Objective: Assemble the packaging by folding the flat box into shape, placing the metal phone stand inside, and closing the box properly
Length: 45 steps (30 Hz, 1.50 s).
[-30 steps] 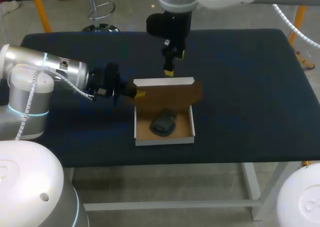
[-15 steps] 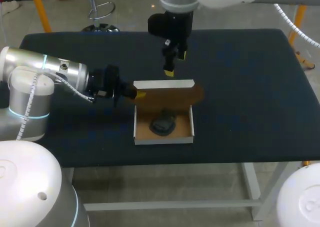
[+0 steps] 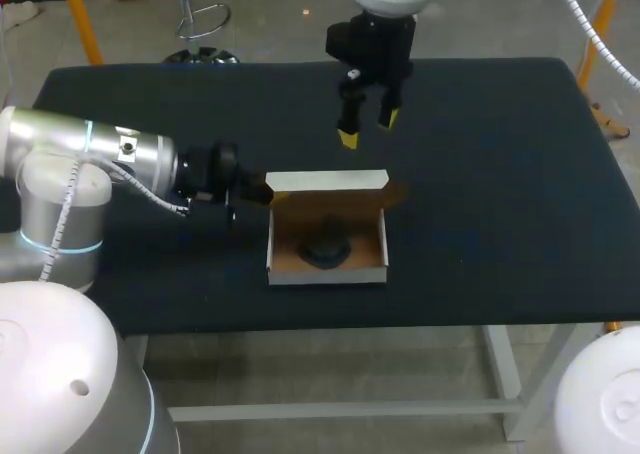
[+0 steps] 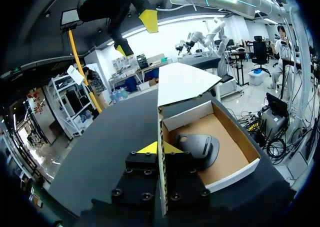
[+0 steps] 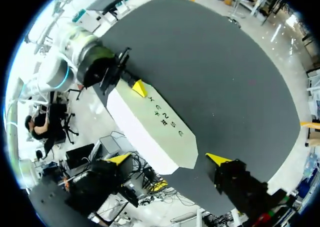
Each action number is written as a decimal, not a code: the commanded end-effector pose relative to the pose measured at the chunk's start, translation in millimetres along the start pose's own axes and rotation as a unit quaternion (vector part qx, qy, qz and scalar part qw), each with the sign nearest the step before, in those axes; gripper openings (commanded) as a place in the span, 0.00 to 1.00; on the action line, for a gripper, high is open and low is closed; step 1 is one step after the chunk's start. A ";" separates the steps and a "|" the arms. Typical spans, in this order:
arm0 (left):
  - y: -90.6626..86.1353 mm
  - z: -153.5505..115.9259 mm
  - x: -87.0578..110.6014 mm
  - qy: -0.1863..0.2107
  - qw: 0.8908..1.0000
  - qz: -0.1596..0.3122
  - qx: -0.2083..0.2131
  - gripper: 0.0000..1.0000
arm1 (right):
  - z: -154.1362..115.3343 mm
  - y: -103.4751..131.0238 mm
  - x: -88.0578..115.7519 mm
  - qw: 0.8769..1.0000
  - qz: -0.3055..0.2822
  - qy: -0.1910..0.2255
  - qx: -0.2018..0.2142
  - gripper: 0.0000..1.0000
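Note:
The open cardboard box (image 3: 327, 276) sits mid-table, white outside and brown inside. A dark metal phone stand (image 3: 325, 246) lies on its floor. The lid (image 3: 327, 181) stands raised along the far side, white face showing. My left gripper (image 3: 268, 187) is shut on the lid's left edge; in the left wrist view its yellow tips (image 4: 160, 148) pinch the lid (image 4: 182, 82), with the phone stand (image 4: 200, 147) just beyond. My right gripper (image 3: 365, 129) hangs open above and behind the lid, touching nothing. In the right wrist view it (image 5: 169, 159) hovers over the lid (image 5: 150, 122).
The black table (image 3: 500, 174) stretches wide to the right of the box and ahead of it. My left arm (image 3: 110, 159) lies low across the table's left part. Nothing else stands on the tabletop.
My right gripper has shifted to the right, away from the lid, and turned so both tips show. The lid, held by my left gripper, has tipped further over the box.

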<state>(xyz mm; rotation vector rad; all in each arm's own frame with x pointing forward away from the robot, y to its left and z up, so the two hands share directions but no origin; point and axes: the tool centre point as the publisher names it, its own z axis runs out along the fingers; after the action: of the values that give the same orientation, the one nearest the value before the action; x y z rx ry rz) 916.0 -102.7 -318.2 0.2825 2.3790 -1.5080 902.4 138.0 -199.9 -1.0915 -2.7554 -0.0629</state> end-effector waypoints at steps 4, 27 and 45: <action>1.1 2.5 10.0 -0.014 1.000 0.019 -0.006 0.00 | 9.7 -21.5 1.8 0.998 0.056 0.004 0.000 1.00; -4.1 -2.0 22.2 -0.035 0.995 0.094 0.008 0.00 | 15.1 -27.8 3.4 0.998 0.066 0.009 0.002 1.00; -7.0 -0.3 25.5 -0.042 0.991 0.126 -0.001 0.00 | 15.1 -27.8 3.4 0.998 0.066 0.009 0.002 1.00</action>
<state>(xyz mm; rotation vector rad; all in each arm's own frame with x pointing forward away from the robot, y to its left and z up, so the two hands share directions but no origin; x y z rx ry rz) 891.4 -106.0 -320.6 0.4880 2.1877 -1.3721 879.8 122.0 -213.7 -1.2612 -2.6589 -0.0491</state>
